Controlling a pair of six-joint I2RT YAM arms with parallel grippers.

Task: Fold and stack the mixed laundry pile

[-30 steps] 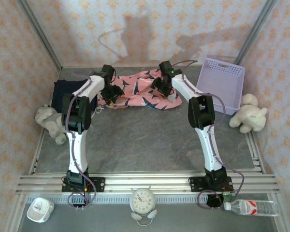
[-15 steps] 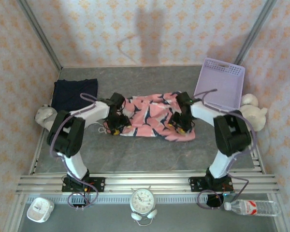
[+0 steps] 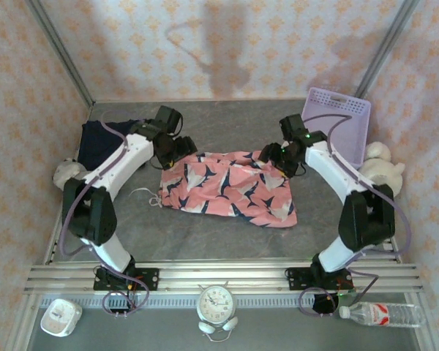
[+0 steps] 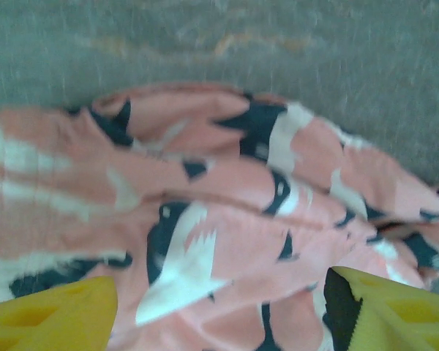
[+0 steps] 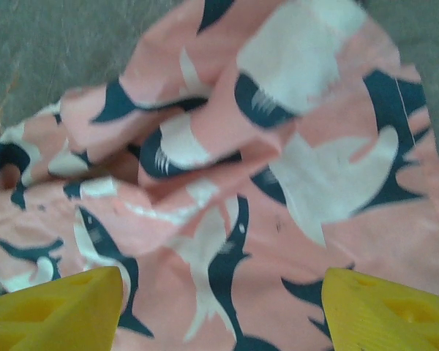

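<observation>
With left gripper and right gripper spread open, holding nothing, over the far corners of the salmon-pink garment lying mid-way on the table, lower evenly, pinch both corners together, fold toward the near hem, and leave the navy garment at far left.

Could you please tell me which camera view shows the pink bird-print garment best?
The top external view: the whole pink garment is visible there, spread out with its outline clear. Each wrist view gives a close, somewhat blurred patch of its print.
</observation>
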